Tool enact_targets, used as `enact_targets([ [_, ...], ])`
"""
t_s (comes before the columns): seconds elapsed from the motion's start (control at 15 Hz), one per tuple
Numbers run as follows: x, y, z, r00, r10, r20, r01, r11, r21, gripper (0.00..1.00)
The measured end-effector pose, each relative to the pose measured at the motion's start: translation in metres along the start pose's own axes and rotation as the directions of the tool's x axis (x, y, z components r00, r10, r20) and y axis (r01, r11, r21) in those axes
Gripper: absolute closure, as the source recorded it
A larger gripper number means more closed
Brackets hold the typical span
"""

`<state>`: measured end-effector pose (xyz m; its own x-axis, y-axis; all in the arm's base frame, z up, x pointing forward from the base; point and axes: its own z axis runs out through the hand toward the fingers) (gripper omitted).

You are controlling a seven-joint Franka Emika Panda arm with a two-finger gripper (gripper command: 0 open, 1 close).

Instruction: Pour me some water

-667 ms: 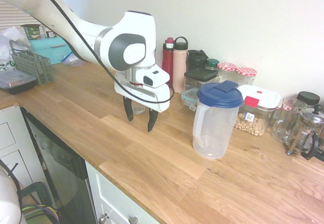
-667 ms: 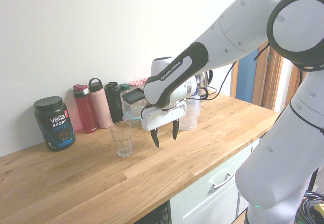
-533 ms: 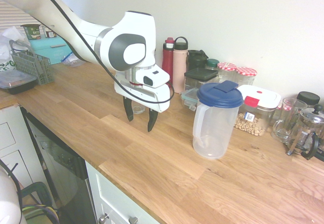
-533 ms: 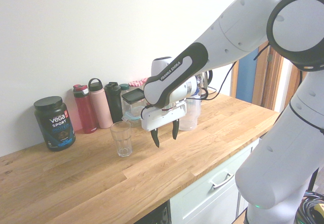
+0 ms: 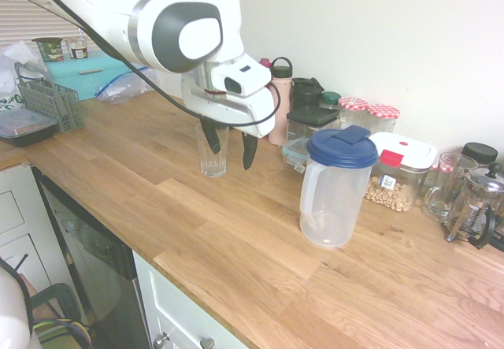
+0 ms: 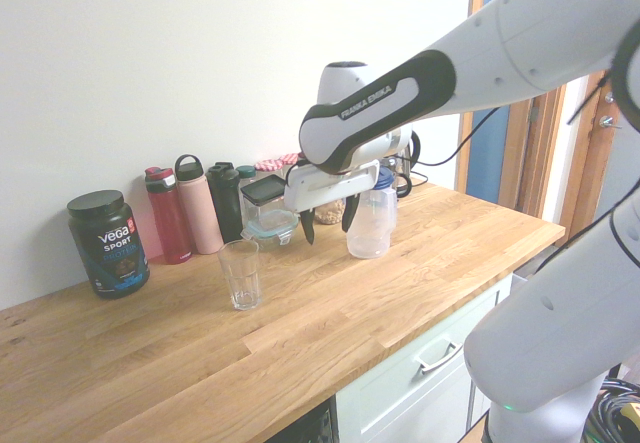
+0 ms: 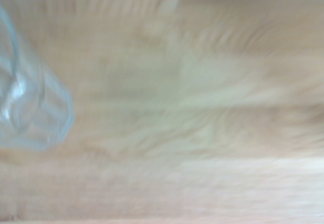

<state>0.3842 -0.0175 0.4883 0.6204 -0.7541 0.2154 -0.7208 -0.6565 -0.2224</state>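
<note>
**Above the worktop, between glass and jug: gripper open, holding nothing**

Over the wooden counter hangs the gripper, fingers spread apart & pointing down, nothing between them. It sits clear of the surface, well up in the air, w/ the white arm reaching in behind it.

Just beside the gripper stands an empty drinking glass, upright on the counter; in the first ext. view one dark finger overlaps its rim, but the second ext. view shows the glass lower and off to one side, not touched. Wrist view is blurred; the glass shows only as a pale curved shape at the frame edge.

The water jug, clear plastic w/ a blue lid, stands upright on the other side of the gripper, near but apart from it, handle toward the gripper's side. Whether it holds much water can't be told. Judging by the task, the glass is parked in open space as the pour target, and the spread fingers probably mean the jug is to be grasped next.

Behind, along the wall: a red bottle, a pink bottle, storage jars and a French press.
</note>
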Motion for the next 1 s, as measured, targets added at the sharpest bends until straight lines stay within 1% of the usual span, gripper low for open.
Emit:
enact_targets([
  [0.13,0.000,0.031,-0.023,0.999,0.014,-0.046,-0.013,0.999,0.037,0.00],
  [0.33,0.002,0.086,-0.043,0.993,0.050,-0.106,-0.041,0.995,0.088,0.00],
  [0.53,0.017,0.125,-0.070,0.984,0.067,-0.164,-0.044,0.989,0.140,0.00],
  [0.73,0.035,0.152,-0.071,0.980,0.050,-0.193,-0.023,0.990,0.142,0.00],
  [0.87,0.046,0.154,-0.062,0.976,0.029,-0.216,0.002,0.990,0.140,0.00],
  [1.0,0.055,0.149,-0.044,0.977,0.031,-0.212,-0.001,0.990,0.142,0.00],
])
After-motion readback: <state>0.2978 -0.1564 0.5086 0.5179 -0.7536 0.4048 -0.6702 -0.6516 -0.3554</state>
